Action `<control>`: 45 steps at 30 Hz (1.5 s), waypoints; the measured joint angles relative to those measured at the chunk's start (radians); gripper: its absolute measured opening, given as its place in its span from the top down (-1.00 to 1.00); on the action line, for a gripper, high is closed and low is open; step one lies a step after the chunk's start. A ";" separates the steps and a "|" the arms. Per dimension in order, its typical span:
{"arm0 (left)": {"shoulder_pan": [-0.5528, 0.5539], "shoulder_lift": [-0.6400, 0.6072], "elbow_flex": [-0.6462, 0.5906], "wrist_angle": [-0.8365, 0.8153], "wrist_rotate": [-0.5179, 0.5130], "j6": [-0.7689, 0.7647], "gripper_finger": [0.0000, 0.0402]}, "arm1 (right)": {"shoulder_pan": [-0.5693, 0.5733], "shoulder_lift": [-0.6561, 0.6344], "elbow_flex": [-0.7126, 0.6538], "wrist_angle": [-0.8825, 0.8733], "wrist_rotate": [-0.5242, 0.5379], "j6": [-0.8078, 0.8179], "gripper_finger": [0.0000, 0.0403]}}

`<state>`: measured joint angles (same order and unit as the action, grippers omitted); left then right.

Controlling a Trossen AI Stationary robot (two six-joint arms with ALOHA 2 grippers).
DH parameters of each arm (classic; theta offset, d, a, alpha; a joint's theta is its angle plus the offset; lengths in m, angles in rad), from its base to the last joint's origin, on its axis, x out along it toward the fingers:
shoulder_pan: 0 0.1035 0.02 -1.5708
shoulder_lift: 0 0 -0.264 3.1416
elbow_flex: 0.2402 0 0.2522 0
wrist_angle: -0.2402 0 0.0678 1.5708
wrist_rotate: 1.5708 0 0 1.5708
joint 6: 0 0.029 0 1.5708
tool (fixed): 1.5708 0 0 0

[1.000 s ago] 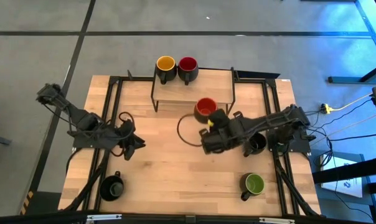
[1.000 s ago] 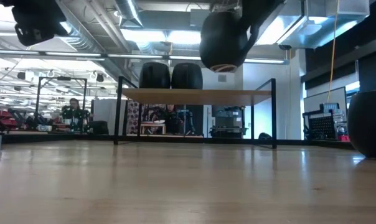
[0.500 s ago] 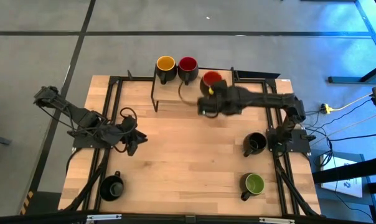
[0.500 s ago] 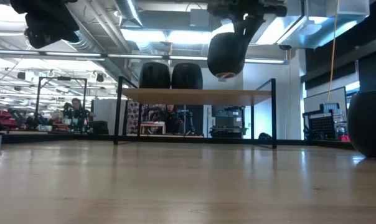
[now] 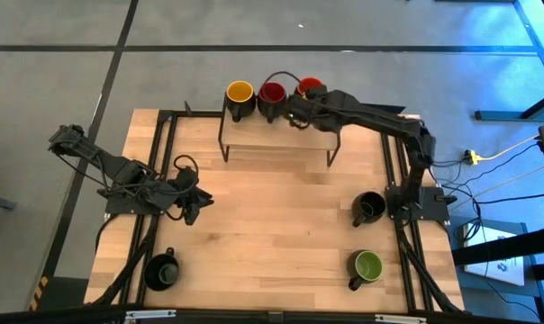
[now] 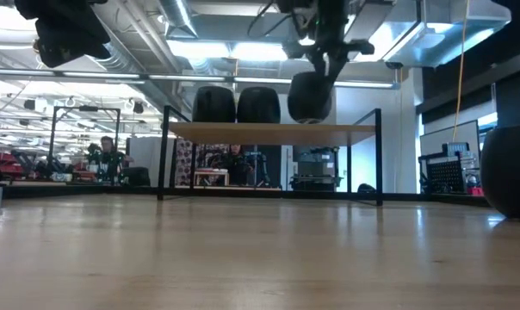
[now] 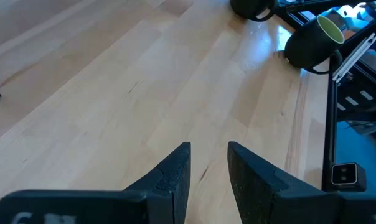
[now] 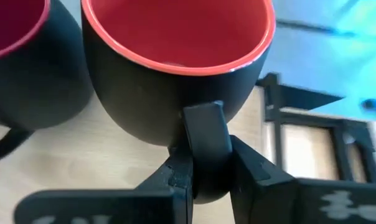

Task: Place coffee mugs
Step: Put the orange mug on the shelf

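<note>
An orange-red mug (image 8: pixel 175 62), pinched by its handle in the right tool (image 8: pixel 203 168), hangs upright just above the shelf (image 5: pixel 281 135), beside the red mug (image 5: pixel 271 94), ready to set down, while the left tool (image 7: pixel 206 174) waits spread over the bench (image 5: pixel 272 234).

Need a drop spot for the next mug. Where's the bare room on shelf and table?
Shelf: back edge crowded by yellow mug, red mug and orange-red mug held by the right tool; its front strip is bare. Table: open centre between left tool, black mug and green mug.
</note>
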<state>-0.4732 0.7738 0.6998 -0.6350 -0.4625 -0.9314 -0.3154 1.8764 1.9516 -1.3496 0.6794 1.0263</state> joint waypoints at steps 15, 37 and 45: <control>0.000 0.000 0.000 0.000 0.000 0.000 0.50 | -0.033 0.032 -0.001 0.056 -0.061 -0.016 0.77; 0.000 0.000 0.000 0.000 0.000 -0.001 0.50 | -0.032 0.060 -0.002 0.075 -0.001 -0.013 0.76; 0.000 0.000 0.000 0.000 0.000 -0.001 0.50 | -0.032 0.060 -0.002 0.083 -0.018 -0.026 0.61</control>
<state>-0.4732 0.7738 0.6998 -0.6350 -0.4623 -0.9325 -0.3473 1.9362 1.9495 -1.2671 0.6615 1.0000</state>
